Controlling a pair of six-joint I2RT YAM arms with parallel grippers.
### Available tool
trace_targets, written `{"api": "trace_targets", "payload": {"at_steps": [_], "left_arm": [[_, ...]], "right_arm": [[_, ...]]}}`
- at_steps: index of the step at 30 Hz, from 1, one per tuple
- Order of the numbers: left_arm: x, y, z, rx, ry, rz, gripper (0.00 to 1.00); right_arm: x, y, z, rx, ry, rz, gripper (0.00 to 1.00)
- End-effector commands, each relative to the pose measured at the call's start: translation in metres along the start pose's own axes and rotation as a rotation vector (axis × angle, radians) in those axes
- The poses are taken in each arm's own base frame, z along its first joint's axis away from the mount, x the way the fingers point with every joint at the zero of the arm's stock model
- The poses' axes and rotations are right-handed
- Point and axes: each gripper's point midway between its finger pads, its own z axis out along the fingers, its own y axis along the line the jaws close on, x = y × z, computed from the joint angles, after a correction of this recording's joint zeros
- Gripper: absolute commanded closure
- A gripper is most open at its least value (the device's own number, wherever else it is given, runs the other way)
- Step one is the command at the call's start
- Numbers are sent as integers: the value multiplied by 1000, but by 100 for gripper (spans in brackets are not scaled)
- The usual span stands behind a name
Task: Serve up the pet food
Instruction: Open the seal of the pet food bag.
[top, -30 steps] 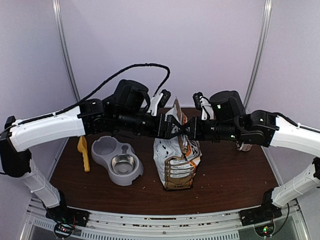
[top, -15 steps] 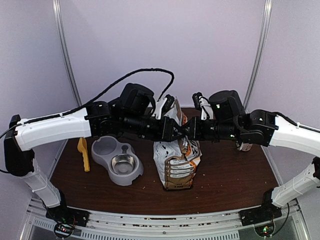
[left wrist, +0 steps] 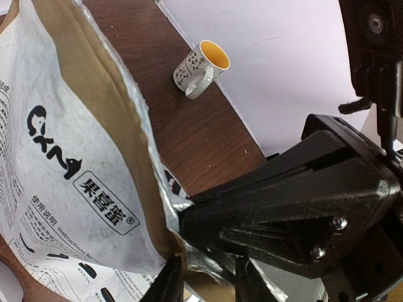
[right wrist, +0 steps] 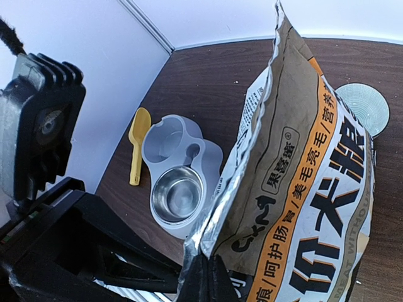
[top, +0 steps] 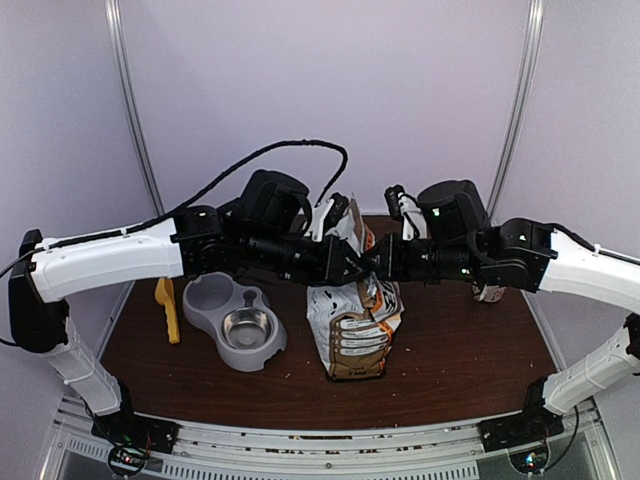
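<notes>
The pet food is hidden; only its silver-white bag (top: 355, 320) with orange trim shows, standing upright mid-table. My right gripper (top: 372, 262) is shut on the bag's foil top edge (right wrist: 236, 207), its fingertips (right wrist: 208, 267) pressed together on the seam. My left gripper (top: 348, 262) meets it from the other side. In the left wrist view its fingers (left wrist: 170, 282) straddle the crumpled foil rim (left wrist: 157, 189), narrowly open with a gap still showing around the left gripper (left wrist: 208, 278). A grey double feeder (top: 235, 320) with a steel bowl (right wrist: 178, 195) sits left of the bag.
A yellow scoop (top: 168, 305) lies left of the feeder. A patterned mug (left wrist: 201, 68) with a yellow inside stands at the right, behind my right arm. A pale ribbed round dish (right wrist: 362, 107) lies beyond the bag. Crumbs dot the brown table (top: 450, 360).
My left arm has moved right toward the bag's top, and its jaws have narrowed around the rim. The right gripper has kept its hold without moving.
</notes>
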Motion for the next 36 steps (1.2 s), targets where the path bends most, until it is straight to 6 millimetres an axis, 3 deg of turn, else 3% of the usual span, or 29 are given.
{"api": "trace_targets", "payload": {"at_steps": [1, 8, 14, 20, 36], "left_arm": [[23, 13, 7, -37, 58, -30, 71], [15, 8, 11, -27, 37, -19, 73], [10, 3, 17, 8, 11, -23, 83], [4, 8, 19, -34, 1, -22, 99], [3, 26, -12, -139, -53, -22, 100]], "right_arm": [[-16, 0, -5, 13, -51, 7, 100], [-18, 2, -6, 3, -52, 5, 100], [-13, 5, -6, -27, -42, 3, 100], [-11, 2, -12, -29, -42, -8, 100], [-4, -15, -10, 33, -45, -20, 100]]}}
